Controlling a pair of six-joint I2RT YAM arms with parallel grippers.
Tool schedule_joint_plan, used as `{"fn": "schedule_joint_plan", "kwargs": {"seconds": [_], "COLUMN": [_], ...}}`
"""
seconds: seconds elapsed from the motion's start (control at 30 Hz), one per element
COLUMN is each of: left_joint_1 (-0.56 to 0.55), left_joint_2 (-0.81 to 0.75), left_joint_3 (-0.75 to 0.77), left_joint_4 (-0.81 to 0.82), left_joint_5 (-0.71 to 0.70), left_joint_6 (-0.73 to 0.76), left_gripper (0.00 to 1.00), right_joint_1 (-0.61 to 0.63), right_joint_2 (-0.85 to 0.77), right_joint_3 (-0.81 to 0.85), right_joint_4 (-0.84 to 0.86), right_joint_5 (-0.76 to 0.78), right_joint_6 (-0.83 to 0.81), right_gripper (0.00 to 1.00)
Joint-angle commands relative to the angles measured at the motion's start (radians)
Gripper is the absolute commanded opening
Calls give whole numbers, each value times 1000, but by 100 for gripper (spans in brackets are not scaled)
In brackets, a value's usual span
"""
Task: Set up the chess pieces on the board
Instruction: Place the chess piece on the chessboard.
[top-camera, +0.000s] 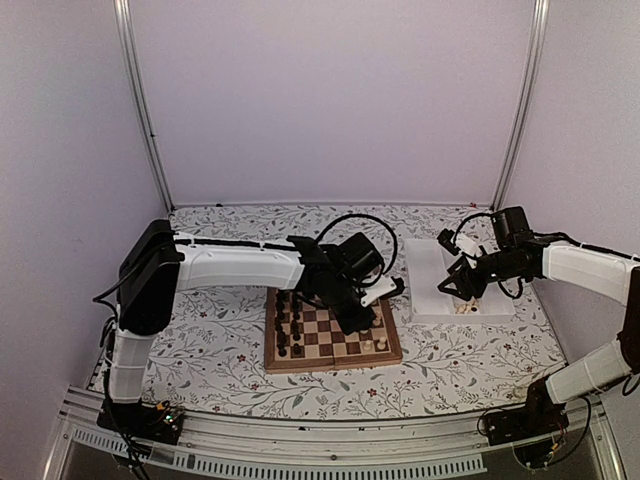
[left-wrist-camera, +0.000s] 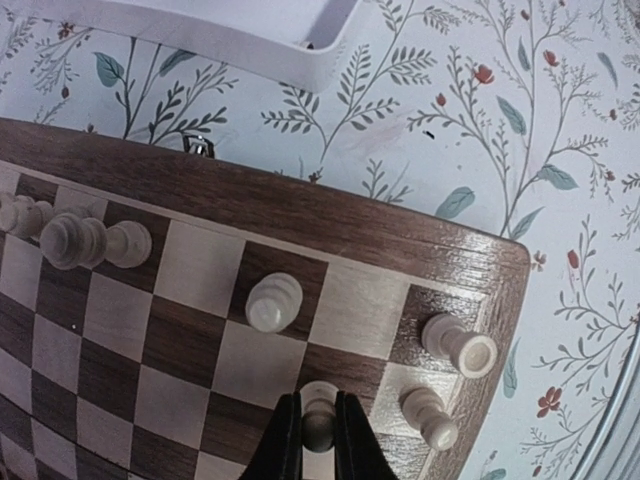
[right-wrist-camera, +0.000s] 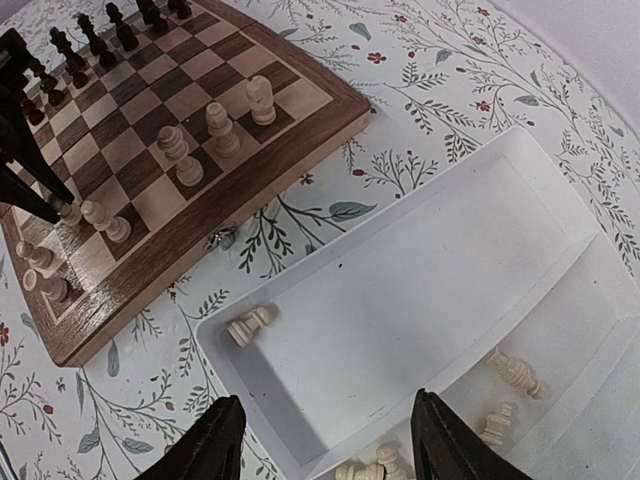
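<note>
Evidently pinched a pale pawn (left-wrist-camera: 318, 428) in the left gripper (left-wrist-camera: 316, 408), jaws clenched on it, at or just above a square near the board (left-wrist-camera: 330, 225) rim facing the tray (right-wrist-camera: 420, 260), by a corner and close to two pieces (left-wrist-camera: 458, 345) standing there. Hovered with the right gripper (right-wrist-camera: 325, 440) over that tray, jaws spread and empty, more pieces lying at one end. Risked tipping the pawn or knocking those neighbours if released unevenly or lifted away askew.
</note>
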Motion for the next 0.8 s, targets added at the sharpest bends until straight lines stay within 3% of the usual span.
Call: {"fn": "schedule_joint_plan", "kwargs": {"seconds": [0.0, 0.77], "left_joint_1": [-14, -15], "left_joint_2": [23, 40], "left_joint_3": [27, 37], "left_joint_4": [-29, -33], "left_joint_5": [22, 60], "left_joint_6": [14, 2], "left_gripper": [8, 15], "right_joint_1": [-2, -2], "right_joint_2": [11, 34], "right_joint_3": [8, 18], "right_joint_4": [1, -16], "right_joint_5": [-16, -33], "right_joint_6": [-11, -17], "right_gripper": [60, 60]}}
